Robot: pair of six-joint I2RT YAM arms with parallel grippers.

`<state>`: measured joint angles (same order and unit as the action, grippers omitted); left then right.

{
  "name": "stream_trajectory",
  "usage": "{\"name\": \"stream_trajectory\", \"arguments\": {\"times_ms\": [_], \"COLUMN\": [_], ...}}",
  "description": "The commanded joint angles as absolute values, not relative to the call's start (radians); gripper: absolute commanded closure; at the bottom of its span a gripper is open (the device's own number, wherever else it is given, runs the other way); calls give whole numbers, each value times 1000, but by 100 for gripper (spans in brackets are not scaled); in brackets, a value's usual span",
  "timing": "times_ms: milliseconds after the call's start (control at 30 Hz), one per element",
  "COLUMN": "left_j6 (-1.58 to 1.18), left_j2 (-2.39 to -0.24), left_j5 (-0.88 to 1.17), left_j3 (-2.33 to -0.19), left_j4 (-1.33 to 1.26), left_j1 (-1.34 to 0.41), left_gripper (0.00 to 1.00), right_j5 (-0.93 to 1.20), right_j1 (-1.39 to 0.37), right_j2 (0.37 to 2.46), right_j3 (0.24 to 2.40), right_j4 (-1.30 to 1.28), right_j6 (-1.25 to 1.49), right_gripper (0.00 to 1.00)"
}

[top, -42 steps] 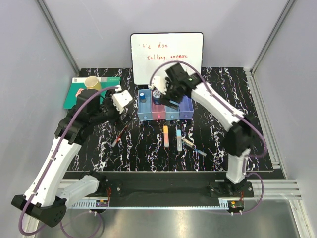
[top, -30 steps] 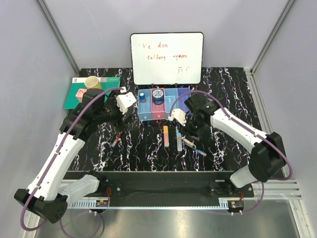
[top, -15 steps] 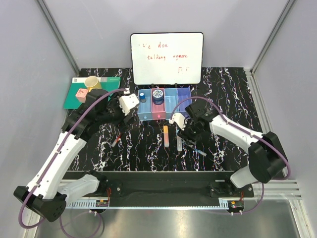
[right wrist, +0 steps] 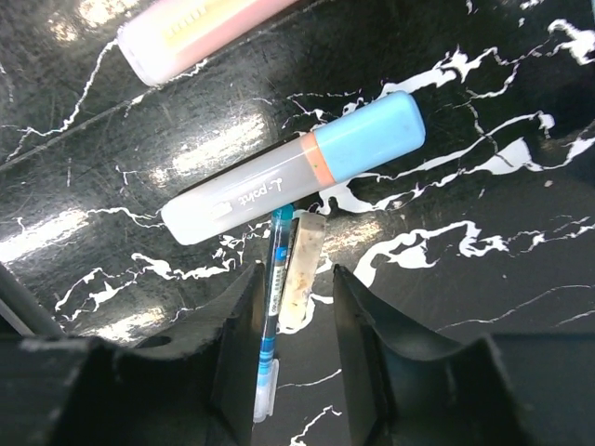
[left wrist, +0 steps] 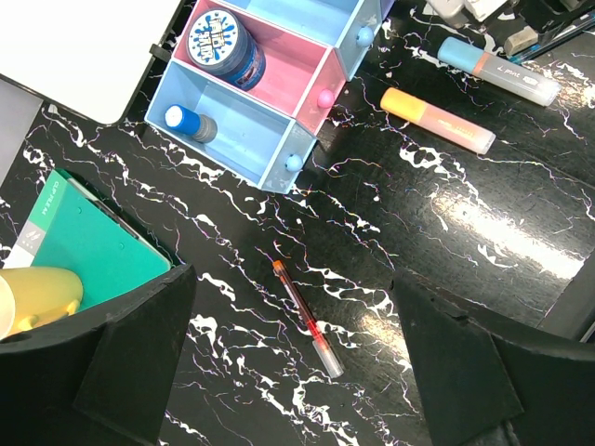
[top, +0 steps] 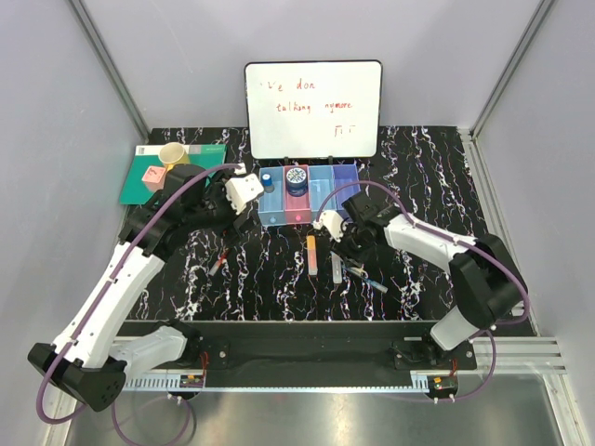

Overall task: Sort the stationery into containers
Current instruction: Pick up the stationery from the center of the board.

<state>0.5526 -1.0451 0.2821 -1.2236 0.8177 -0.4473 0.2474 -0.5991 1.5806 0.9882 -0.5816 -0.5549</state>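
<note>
The containers are a joined row of translucent bins, blue, pink, blue, purple. A round blue tub sits in the pink bin and a small blue-capped item in the left blue bin; both bins also show in the left wrist view. My left gripper hangs open and empty high above the thin dark-red pen. An orange marker and a light-blue marker lie in front of the bins. My right gripper is partly closed and low, its fingers either side of a blue pen and a short whitish stick.
A whiteboard stands behind the bins. A green notebook at the back left carries a pink cube and a yellow cup. The black marbled mat ends at a metal rail near the arm bases.
My right gripper came from above the bins down to the pens beside the light-blue marker. My left gripper barely moved.
</note>
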Motion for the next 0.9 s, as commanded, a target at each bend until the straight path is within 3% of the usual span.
{"name": "stream_trajectory", "arguments": {"times_ms": [0, 467, 500, 567, 667, 867], "left_j6": [552, 554, 554, 557, 557, 551], "left_j2": [-1049, -1058, -1058, -1055, -1051, -1037], "left_j5": [279, 290, 290, 287, 287, 285], "left_j3": [-1262, -1273, -1272, -1269, -1262, -1241], "left_j4": [792, 792, 793, 792, 792, 792], "left_j1": [-453, -453, -453, -453, -453, -453], "left_gripper": [7, 7, 7, 7, 7, 7], "right_j5": [239, 241, 244, 247, 238, 203], "right_j1": [-581, -561, -563, -563, -563, -563], "right_j2": [1601, 1664, 1667, 1670, 1672, 1631], "right_j3": [974, 971, 969, 971, 973, 1009], "right_j4": [-532, -489, -488, -485, -485, -518], "right_j6": [-545, -540, -538, -535, -535, -525], "right_gripper": [58, 62, 65, 85, 100, 100]}}
